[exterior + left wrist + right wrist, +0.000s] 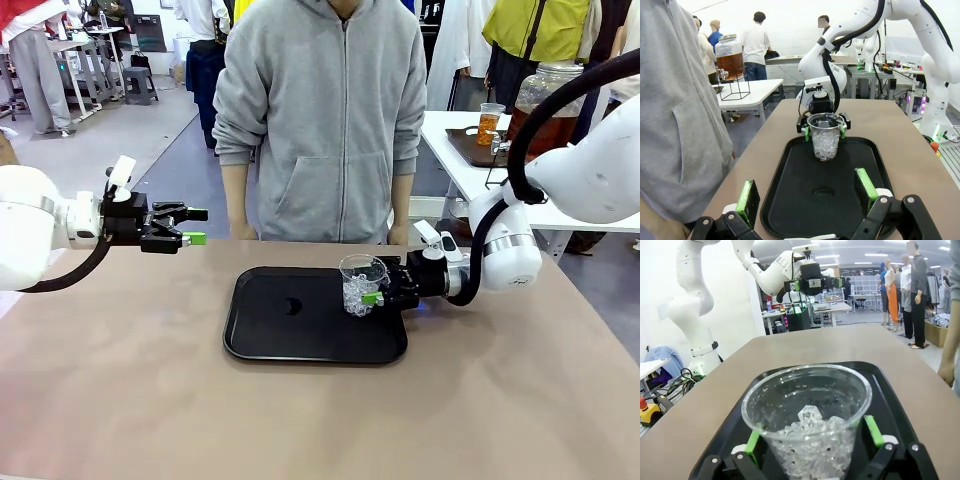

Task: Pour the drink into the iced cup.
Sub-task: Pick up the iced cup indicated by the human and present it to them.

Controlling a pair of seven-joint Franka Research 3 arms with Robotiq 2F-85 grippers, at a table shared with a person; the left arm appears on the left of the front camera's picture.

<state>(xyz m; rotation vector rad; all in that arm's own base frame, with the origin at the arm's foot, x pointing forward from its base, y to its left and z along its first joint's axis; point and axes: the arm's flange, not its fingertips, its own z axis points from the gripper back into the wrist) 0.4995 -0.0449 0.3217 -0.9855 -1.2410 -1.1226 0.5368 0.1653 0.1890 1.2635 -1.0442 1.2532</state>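
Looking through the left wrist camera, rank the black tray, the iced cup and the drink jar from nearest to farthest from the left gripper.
1. The black tray, just ahead of the left gripper.
2. The iced cup, at the tray's far end.
3. The drink jar, on the white table beyond, upper left.

The iced cup (807, 425) stands on the black tray (892, 395) between the right tool's (813, 436) spread green pads (873, 431). Far across the tan surface (805, 347), the left tool (812, 284) hovers open.
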